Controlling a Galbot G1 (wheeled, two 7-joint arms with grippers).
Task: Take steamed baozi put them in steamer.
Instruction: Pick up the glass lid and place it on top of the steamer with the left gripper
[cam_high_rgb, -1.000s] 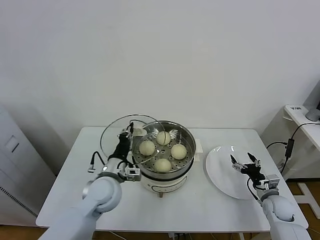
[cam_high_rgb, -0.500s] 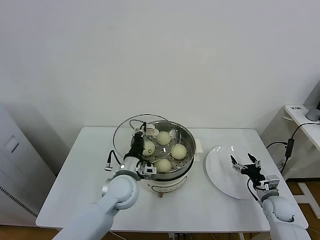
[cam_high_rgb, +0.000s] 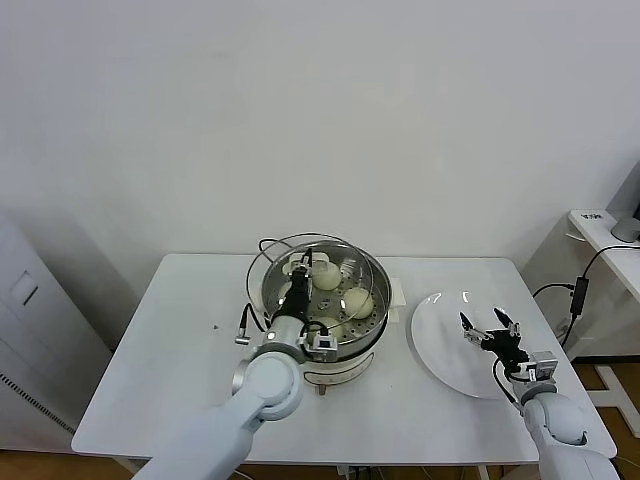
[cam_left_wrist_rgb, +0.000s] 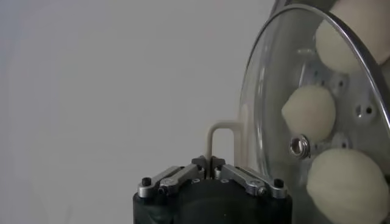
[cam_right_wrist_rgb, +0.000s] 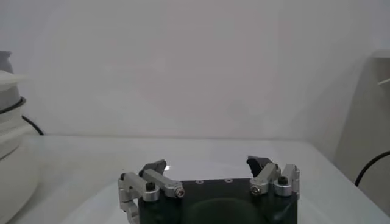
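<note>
The steamer, a shiny perforated steel basket on a white cooker base, stands at the table's middle. Four steamed baozi lie in it; my left arm covers part of the basket. My left gripper is shut on the cream handle of the round glass lid, which hangs tilted over the steamer. Through the glass, the left wrist view shows the buns. My right gripper hovers open and empty over the white plate.
The white plate lies on the right side of the white table. The cooker's base shows at the edge of the right wrist view. A second table with a grey object stands at far right.
My left gripper has carried the glass lid to the right, from beside the steamer to above it. The right arm has not moved.
</note>
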